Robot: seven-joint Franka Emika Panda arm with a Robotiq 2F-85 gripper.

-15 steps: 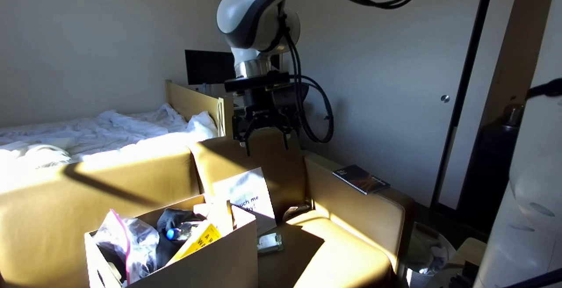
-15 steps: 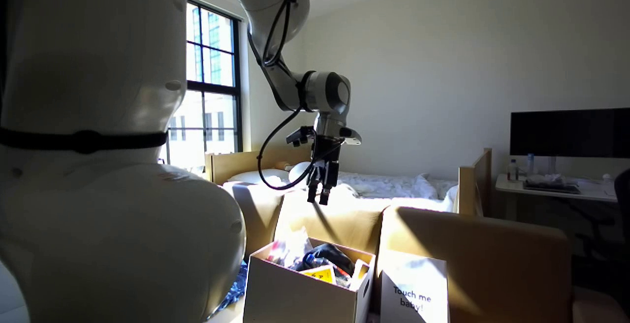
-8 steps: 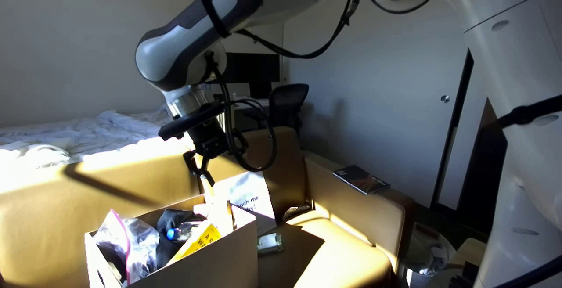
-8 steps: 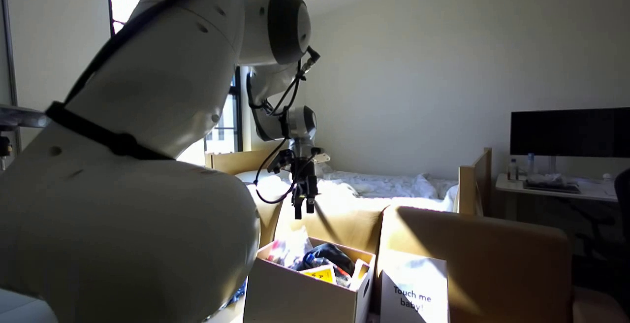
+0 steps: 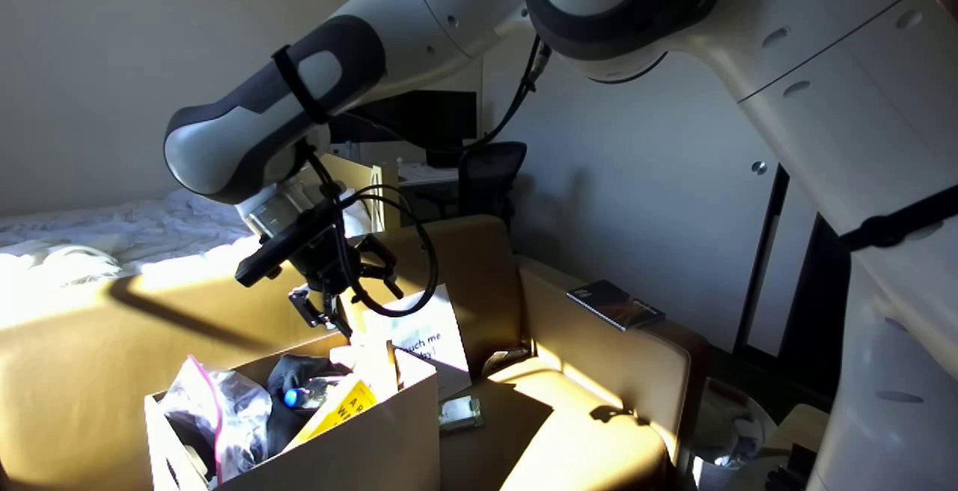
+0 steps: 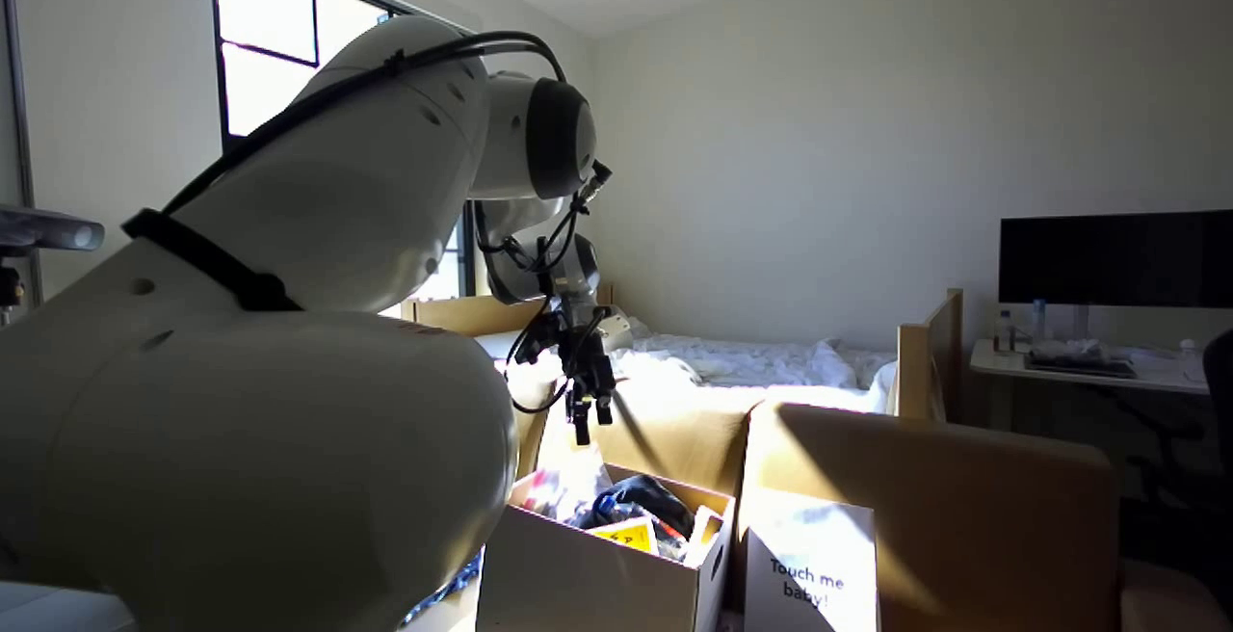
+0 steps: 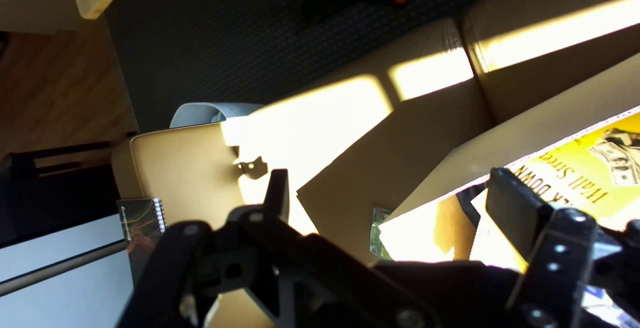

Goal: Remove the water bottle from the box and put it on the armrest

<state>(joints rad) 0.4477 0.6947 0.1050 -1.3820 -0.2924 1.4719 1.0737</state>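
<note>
Box [image 5: 359,446], cardboard, open-topped: placed at the left in an exterior view. Clear bag [image 5: 243,416], pink-edged: stowed in the box's left end. Water bottle [image 5: 320,392], clear, blue-capped: contained in the box, between the bag and a yellow book [image 5: 346,409]; situated lower than the claw [image 5: 373,313] and to its left, well apart from it. Cap directed left; long axis carried rightward with a slight upward slant; lower side partly covered by the book, right end not clearly made out. Claw: held above the box in both exterior views, tilted; jaws set wide apart, as is also shown in the wrist view; nothing is gripped or seen to be touched. White sign [image 5: 430,330], lettered: stood beside the box. Armrest [image 5: 610,356], tan, padded: located at the right, well apart from the bottle; dark notebook [image 5: 614,305] laid across its flat top.
</note>
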